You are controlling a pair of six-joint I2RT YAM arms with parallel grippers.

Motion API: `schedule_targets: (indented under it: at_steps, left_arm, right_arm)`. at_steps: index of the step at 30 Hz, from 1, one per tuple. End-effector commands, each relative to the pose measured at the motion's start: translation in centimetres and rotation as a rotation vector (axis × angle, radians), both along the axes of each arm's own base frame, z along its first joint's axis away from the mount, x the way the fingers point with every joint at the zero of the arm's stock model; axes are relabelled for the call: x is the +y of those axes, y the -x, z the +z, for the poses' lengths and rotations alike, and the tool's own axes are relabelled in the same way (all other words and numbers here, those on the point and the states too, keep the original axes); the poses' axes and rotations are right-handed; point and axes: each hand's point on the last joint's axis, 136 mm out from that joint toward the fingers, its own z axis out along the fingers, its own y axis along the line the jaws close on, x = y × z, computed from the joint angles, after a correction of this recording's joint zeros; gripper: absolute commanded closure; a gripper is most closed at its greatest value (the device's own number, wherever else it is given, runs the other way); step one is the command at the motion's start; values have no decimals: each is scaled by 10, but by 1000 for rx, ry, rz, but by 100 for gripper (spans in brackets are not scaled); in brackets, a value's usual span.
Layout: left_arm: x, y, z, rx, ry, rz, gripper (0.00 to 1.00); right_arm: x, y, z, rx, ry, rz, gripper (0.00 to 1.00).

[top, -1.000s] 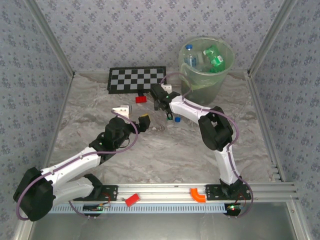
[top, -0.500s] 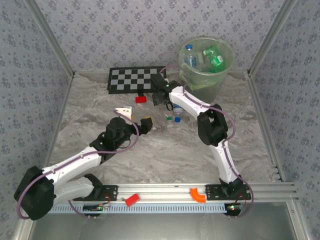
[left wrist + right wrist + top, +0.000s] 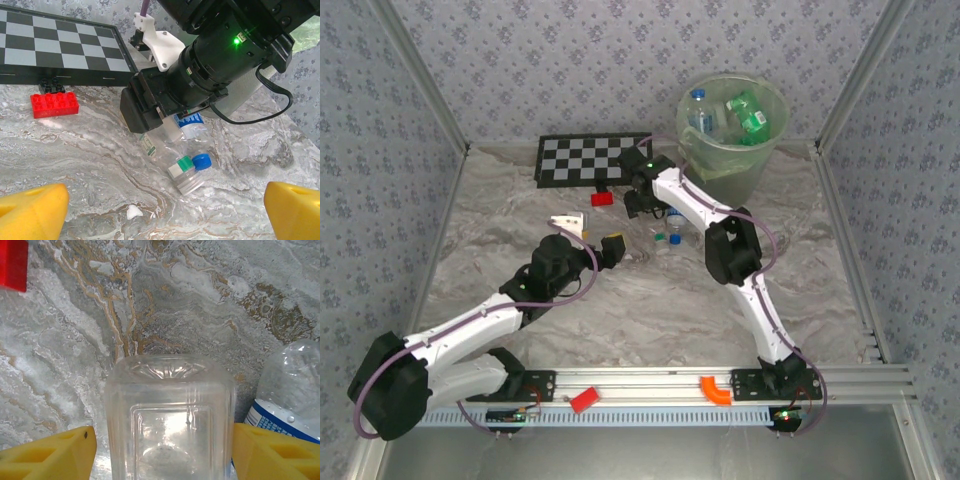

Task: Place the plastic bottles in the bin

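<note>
Since it looks empty, clear square plastic bottle [image 3: 170,390]: light, crushable.
Hold: 2 flat sides.
My right claw [image 3: 164,442]: straddling it; grip uncertain.

Top view: high and behind the arm bases [image 3: 775,382], facing the far wall [image 3: 620,60]. It is wide enough to take in the whole counter [image 3: 650,310], the chequered board [image 3: 592,158] and the bin [image 3: 732,130].
Left wrist view: low and near, looking across the counter at the board's edge and the right arm's wrist [image 3: 225,55]. The left claw [image 3: 160,212] frames the bottom corners.
Right wrist view: straight down and very close, with a clear bottle [image 3: 170,415] between the tips of the right claw [image 3: 165,452].
Shared ground: the red block [image 3: 602,198] and the patch of counter beside it appear in all three views.
</note>
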Motion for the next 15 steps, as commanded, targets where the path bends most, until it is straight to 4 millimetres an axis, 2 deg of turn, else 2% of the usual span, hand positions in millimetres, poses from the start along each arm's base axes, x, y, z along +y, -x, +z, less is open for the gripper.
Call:
schedule_targets:
  at_steps: [1, 9, 11, 15]
  left_arm:
    - [-2, -2, 16, -49, 26, -6, 0]
    - [-1, -2, 16, -50, 23, -3, 0]
    - [-1, -3, 16, -50, 23, -3, 0]
    - [-1, -3, 15, -48, 22, -2, 0]
  right_arm:
    - [-7, 4, -11, 57, 25, 17, 29]
    - [-10, 2, -22, 70, 62, 32, 29]
    - [-10, 2, -23, 71, 59, 34, 34]
    - [-7, -2, -6, 12, 55, 29, 38]
